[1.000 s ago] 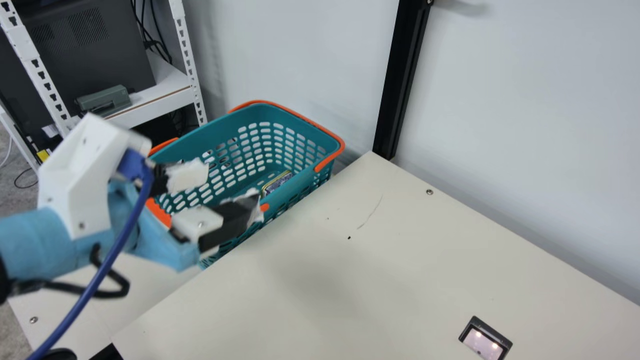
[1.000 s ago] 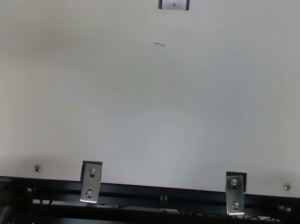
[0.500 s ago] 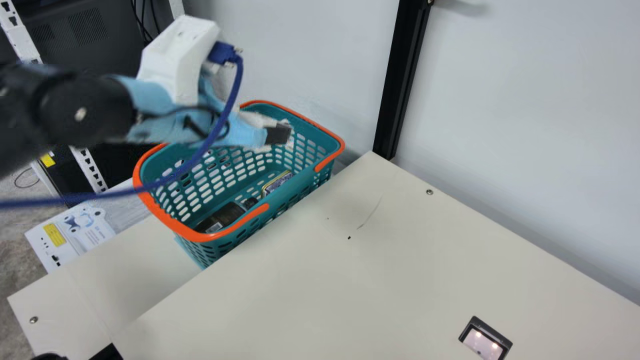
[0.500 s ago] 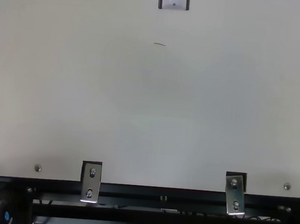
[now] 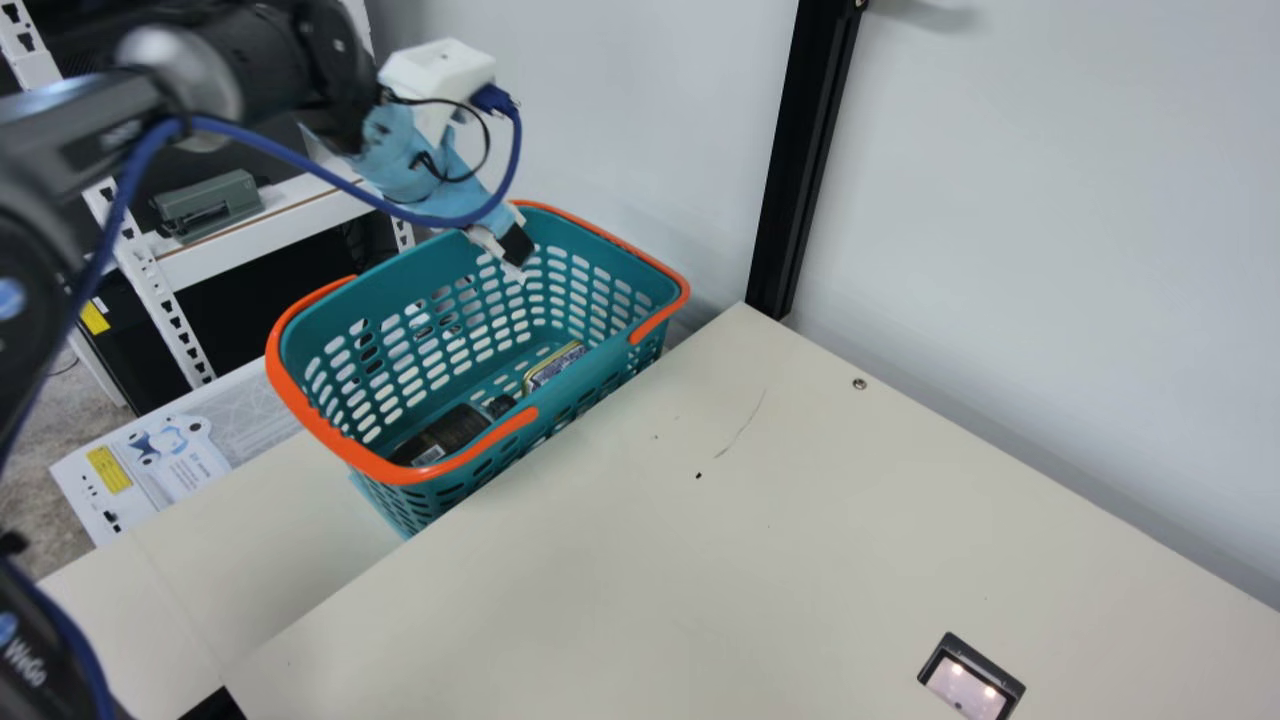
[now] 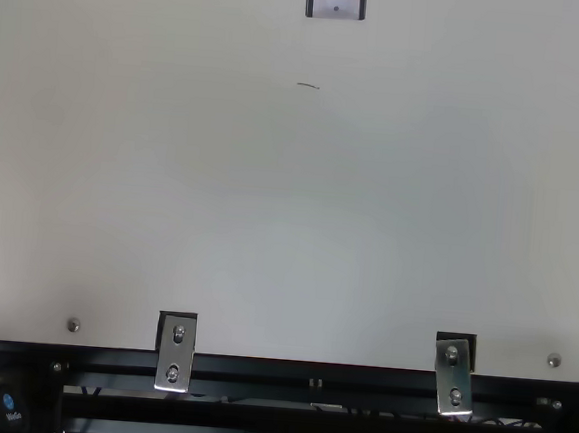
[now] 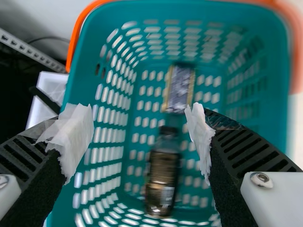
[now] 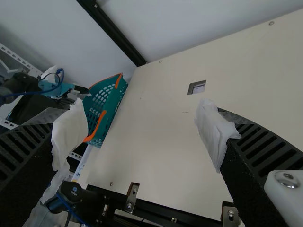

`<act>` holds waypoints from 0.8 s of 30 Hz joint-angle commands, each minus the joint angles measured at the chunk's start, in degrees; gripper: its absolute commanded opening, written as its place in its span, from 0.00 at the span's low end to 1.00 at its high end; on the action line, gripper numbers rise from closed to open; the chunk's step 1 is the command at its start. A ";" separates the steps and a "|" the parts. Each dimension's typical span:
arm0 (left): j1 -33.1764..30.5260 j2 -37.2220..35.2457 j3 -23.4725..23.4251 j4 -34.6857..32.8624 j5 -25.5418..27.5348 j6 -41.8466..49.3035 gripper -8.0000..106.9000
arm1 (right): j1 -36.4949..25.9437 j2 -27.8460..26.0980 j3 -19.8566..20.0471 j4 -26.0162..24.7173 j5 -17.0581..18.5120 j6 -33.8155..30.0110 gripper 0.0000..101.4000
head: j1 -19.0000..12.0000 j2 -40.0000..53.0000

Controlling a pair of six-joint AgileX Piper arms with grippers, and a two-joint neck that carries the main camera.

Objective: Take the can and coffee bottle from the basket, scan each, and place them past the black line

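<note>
Over the back rim of the teal basket, my left gripper points down in the main view. In its wrist view the left gripper is open, its paper-wrapped fingers wide apart above the basket. Down on the basket floor lie the dark coffee bottle and the can, with the bottle's cap end towards the can. The main view also has the bottle and the can near the basket's table-side wall. My right gripper stands open with nothing between its fingers.
The scanner is set in the cream table. A white shelf rack stands behind the basket at the left, and a black post rises at the table's back corner. My left arm's blue cable loops above the basket.
My left arm has swung from the basket's near-left side up and over to its back side, its gripper now tilted down. The bottle, hidden behind it at first, has come into view.
</note>
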 commanded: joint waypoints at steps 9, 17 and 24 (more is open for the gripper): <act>-1.75 13.66 -5.19 5.82 0.84 0.67 0.85 | 0.00 0.00 0.00 0.00 0.00 0.00 1.00 | -1.83 1.32; -3.06 19.46 -6.80 2.35 -1.44 4.91 0.85 | 0.00 0.00 0.00 0.00 0.00 0.00 1.00 | -1.83 1.32; -3.36 24.72 -10.09 -1.54 -2.52 8.46 0.85 | 0.00 0.00 0.00 0.00 0.00 0.00 1.00 | -1.83 1.32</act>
